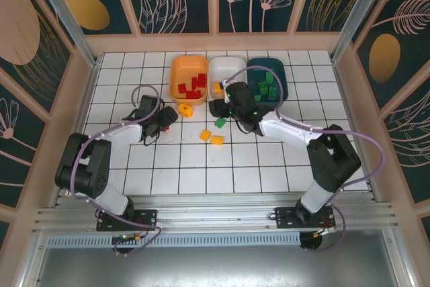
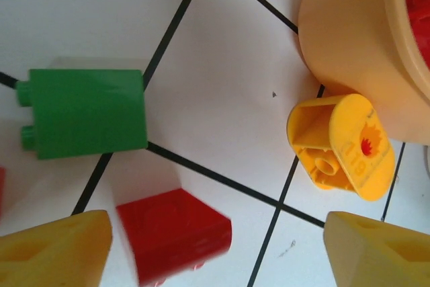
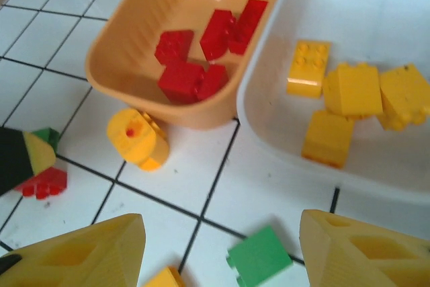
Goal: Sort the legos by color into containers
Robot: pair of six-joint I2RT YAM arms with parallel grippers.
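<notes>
From above, three bins stand in a row at the middle of the table's [image 1: 134, 166] far edge: the orange bin [image 1: 181, 66] with red bricks [image 1: 193, 84], the white bin [image 1: 225, 68] with yellow bricks [image 1: 218, 87], and the teal bin [image 1: 282, 75] with green bricks [image 1: 266, 89]. The left gripper [image 1: 168, 120] is low over the tiles in front of the orange bin, and the right gripper [image 1: 219, 111] is just in front of the white bin. Between them a round yellow brick [image 1: 186, 109] lies close to the orange bin. Toward the table's centre lie a middle green brick [image 1: 220, 123] and two orange-yellow bricks [image 1: 205, 135] [image 1: 217, 140].

On the left wrist, the left gripper's fingers [image 2: 57, 247] stand wide, gripping nothing. A blurred loose red brick [image 2: 178, 233] lies just beside one fingertip, with a left green brick [image 2: 84, 112] beyond it. The round yellow brick lies on its side right by the orange bin's wall.

On the right wrist, the right gripper's fingers [image 3: 366, 247] stand wide and empty, with the middle green brick on the tiles between them. Red bricks lie in the orange bin and yellow bricks in the white bin. The round yellow brick sits just outside the orange bin.
</notes>
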